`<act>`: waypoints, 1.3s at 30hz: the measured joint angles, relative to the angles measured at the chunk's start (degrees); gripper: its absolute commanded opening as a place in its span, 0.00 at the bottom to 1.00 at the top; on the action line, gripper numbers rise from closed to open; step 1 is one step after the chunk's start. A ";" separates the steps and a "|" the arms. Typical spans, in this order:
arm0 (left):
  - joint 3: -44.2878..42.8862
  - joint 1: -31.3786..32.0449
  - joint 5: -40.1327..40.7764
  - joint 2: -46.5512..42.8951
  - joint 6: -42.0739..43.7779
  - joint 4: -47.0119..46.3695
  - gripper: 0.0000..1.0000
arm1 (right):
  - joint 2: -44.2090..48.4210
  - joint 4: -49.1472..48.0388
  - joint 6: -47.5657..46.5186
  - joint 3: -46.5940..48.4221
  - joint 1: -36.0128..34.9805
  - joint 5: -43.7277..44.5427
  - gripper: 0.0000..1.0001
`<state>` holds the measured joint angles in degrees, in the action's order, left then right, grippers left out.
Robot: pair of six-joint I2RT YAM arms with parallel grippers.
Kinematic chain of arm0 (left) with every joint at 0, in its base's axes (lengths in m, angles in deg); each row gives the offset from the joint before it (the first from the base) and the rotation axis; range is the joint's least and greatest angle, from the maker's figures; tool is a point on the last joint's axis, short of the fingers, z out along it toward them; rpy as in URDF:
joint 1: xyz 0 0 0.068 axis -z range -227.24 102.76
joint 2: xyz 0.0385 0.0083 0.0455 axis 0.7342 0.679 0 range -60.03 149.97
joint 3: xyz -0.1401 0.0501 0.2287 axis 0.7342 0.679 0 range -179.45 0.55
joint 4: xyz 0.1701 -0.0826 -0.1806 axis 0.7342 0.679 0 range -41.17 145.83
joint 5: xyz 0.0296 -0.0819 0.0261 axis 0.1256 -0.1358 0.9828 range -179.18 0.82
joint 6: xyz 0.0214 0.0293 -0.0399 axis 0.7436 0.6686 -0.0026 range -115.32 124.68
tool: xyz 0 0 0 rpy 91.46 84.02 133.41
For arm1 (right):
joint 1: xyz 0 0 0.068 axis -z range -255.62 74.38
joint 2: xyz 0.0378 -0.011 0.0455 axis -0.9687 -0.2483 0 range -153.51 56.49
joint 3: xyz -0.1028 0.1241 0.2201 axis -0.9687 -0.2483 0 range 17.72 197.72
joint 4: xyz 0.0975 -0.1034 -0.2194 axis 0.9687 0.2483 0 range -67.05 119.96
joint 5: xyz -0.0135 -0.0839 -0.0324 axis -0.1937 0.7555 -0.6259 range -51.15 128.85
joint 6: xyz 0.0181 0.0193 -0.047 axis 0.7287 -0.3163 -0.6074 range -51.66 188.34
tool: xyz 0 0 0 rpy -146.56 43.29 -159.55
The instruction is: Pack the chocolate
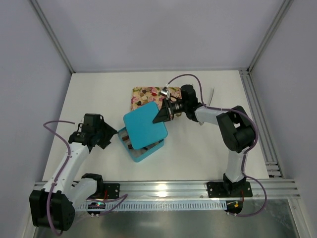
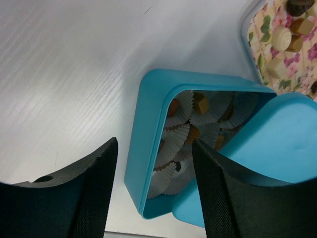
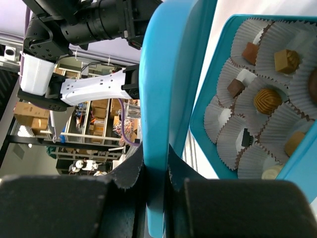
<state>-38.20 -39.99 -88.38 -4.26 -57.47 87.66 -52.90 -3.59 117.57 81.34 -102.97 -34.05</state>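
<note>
Nearly done: chocolate (image 3: 267, 99) sits in the box (image 2: 148, 148), a few lie on the tray (image 2: 257, 54); my right end effector (image 3: 156, 173) clamps the lid (image 3: 168, 74) above it, left end effector (image 2: 153, 191) apart, empty.

Right gripper (image 3: 156, 171) low in frame, jaws pinched tight on the near edge of a teal lid (image 3: 168, 74). The lid stands edge-on, running up the middle of the frame. Right of it lies an open teal box (image 3: 204, 111) packed with crinkled white paper cups (image 3: 280, 131). Several cups hold chocolate (image 3: 267, 100): one gold ribbed round, tan cubes, small dark brown pieces. A sliver of pale worktop (image 3: 225, 12) shows between lid and box. Left of the lid is the left arm (image 3: 91, 89), white and black, with shelving (image 3: 96, 121) of cardboard boxes behind.
</note>
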 measured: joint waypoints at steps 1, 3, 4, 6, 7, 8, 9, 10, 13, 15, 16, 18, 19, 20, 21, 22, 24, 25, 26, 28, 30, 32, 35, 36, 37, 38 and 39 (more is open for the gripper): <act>0.00 0.00 0.00 -0.59 -0.22 -0.02 0.66 | -0.50 -0.42 0.24 0.37 0.00 -0.37 0.04; 0.00 -0.07 -0.09 -1.81 -0.42 -0.09 0.73 | -1.79 -1.31 0.81 1.36 -0.04 -0.94 0.04; 0.09 -0.11 -0.42 -2.32 -0.52 -0.39 0.77 | -2.23 -1.57 0.96 1.66 -0.09 -1.11 0.04; 0.81 -0.15 -1.46 -3.30 -0.63 -1.77 0.80 | -3.19 -2.10 1.33 2.32 -0.26 -1.60 0.04; 1.36 -0.15 -2.16 -3.72 -0.66 -2.54 0.84 | -3.63 -2.25 1.53 2.67 -0.39 -1.79 0.04; 1.97 -0.15 -2.95 -4.04 -0.66 -3.50 0.85 | -4.20 -2.45 1.62 3.10 -0.59 -2.08 0.04; 2.60 -0.15 -3.69 -4.24 -0.66 -4.37 0.86 | -4.81 -2.58 1.75 3.56 -0.83 -2.25 0.04; 3.32 -0.15 -4.55 -4.33 -0.63 -5.33 0.89 | -5.51 -2.60 1.84 4.09 -1.14 -2.40 0.04; 4.87 -0.15 -6.58 -4.31 -0.63 -7.93 0.92 | -7.02 -2.58 1.99 4.94 -1.73 -2.91 0.04; 5.77 -0.15 -8.02 -4.22 -0.66 -9.68 0.94 | -7.82 -2.58 1.97 5.35 -1.86 -3.30 0.04; 6.12 -0.15 -8.72 -4.13 -0.66 -10.43 0.94 | -8.31 -2.56 1.97 5.66 -1.95 -3.50 0.04; 6.71 -0.15 -9.79 -4.02 -0.66 -11.80 0.95 | -9.01 -2.49 1.99 6.21 -2.08 -3.82 0.04; 6.97 -0.15 -10.27 -3.96 -0.66 -12.57 0.95 | -9.38 -2.49 1.99 6.49 -2.10 -3.91 0.04; 7.19 -0.15 -10.67 -3.87 -0.66 -13.18 0.95 | -9.64 -2.49 2.03 6.71 -2.10 -3.98 0.04; 7.30 -0.15 -11.02 -3.76 -0.66 -13.60 0.95 | -9.88 -2.60 2.32 6.88 -2.10 -4.07 0.04; 7.32 -0.15 -11.26 -3.65 -0.63 -13.90 0.95 | -9.99 -2.64 2.71 6.97 -2.10 -4.11 0.04; 7.41 -0.15 -11.32 -3.54 -0.68 -14.53 0.93 | -10.03 -3.06 3.63 7.02 -2.10 -4.28 0.04; 7.45 -0.15 -11.30 -3.54 -0.70 -14.75 0.91 | -10.03 -3.10 3.72 7.13 -2.08 -4.37 0.04; 7.52 -0.15 -11.26 -3.54 -0.72 -14.86 0.89 | -10.03 -3.10 3.72 7.21 -1.95 -4.35 0.04; 7.56 -0.15 -10.88 -3.54 -0.98 -14.95 0.81 | -10.03 -3.17 3.82 7.13 -1.49 -4.20 0.04; 7.56 -0.15 -9.88 -3.56 -0.94 -14.78 0.75 | -9.94 -4.81 5.22 6.10 -0.79 -3.98 0.04; 7.17 -0.15 -8.61 -3.43 -0.81 -13.49 0.70 | -9.35 -7.30 7.43 3.58 0.68 -3.61 0.04; 5.86 -0.15 -6.69 -2.38 -0.52 -11.41 0.64 | -8.20 -10.27 10.64 0.28 3.43 -3.02 0.04; 5.40 -0.17 -6.21 -1.79 -0.46 -10.80 0.63 | -7.58 -10.64 11.32 -0.42 4.37 -2.80 0.04; 5.03 -0.15 -5.86 -1.11 -0.39 -10.40 0.62 | -6.93 -11.06 11.76 -0.92 5.29 -2.43 0.04; 4.70 -0.15 -5.62 -0.37 -0.33 -10.01 0.61 | -6.12 -11.21 12.04 -1.31 6.12 -2.05 0.04; 4.28 -0.15 -5.38 0.37 -0.26 -9.51 0.60 | -5.20 -11.19 12.17 -1.62 6.73 -1.70 0.04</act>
<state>-33.91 -40.14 -93.76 -3.89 -57.73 78.15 -58.10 -14.78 129.74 79.72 -96.24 -35.76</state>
